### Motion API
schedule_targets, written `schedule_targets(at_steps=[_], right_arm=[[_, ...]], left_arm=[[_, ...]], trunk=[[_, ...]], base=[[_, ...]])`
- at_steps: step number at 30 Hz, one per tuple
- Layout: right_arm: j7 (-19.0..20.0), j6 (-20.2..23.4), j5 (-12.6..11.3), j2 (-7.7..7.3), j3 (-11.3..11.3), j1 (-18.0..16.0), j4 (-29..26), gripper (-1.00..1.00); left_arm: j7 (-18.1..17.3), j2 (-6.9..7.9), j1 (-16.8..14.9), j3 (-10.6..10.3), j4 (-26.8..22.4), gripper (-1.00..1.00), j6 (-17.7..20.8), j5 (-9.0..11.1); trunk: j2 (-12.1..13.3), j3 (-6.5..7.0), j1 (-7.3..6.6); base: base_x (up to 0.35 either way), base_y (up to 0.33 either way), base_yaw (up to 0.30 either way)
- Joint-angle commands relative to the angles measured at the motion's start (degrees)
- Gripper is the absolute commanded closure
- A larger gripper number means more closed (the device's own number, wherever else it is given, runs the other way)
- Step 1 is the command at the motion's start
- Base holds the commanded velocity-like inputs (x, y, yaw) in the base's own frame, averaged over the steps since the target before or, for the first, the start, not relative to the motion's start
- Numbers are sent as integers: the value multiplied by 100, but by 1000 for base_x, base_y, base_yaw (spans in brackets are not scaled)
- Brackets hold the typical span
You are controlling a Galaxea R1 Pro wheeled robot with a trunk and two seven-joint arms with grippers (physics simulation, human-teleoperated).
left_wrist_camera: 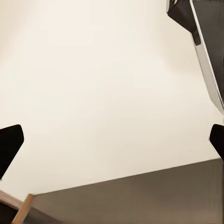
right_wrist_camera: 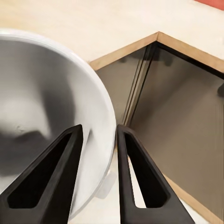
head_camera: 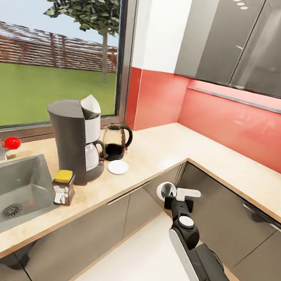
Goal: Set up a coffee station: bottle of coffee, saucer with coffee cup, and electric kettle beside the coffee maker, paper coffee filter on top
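Right gripper [head_camera: 172, 193]: closed on the coffee cup [head_camera: 166, 190] by its rim, held over the floor just off the counter corner.
Left gripper [left_wrist_camera: 112, 140]: fingers spread, empty.
Advice: carry level; lower the cup centred.
Saucer [head_camera: 118, 167]: bare, beside the coffee maker [head_camera: 76, 140] and the electric kettle [head_camera: 115, 141].

The right arm [head_camera: 203, 267] is showing a dark grey shell with a white side stripe and a round white joint cap behind the pincer. The right gripper [right_wrist_camera: 95, 135] is presenting two black, tapering fingers [right_wrist_camera: 51, 182] with hollow, slotted centres.
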Motion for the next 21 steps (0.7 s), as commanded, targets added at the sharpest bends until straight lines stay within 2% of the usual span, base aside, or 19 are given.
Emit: schedule_targets(at_steps=[1,9,21], right_arm=[[-45,12,-46,-6,20,-6,-8,100],[-45,12,-48,-6,20,-6,-13,100],[-45,12,-54,2,20,-8,-7,100]], left_arm=[[12,-4,-1,-12,-6,-100,15,53],[15,-4,4,6,-3,-100,15,56],[21,4,3,-4,-1,-100,15,62]], trunk=[[-9,-2,3],[-9,54,3],[-9,138,3]], base=[[54,-114,177],[80,-229,178],[13,-272,183]])
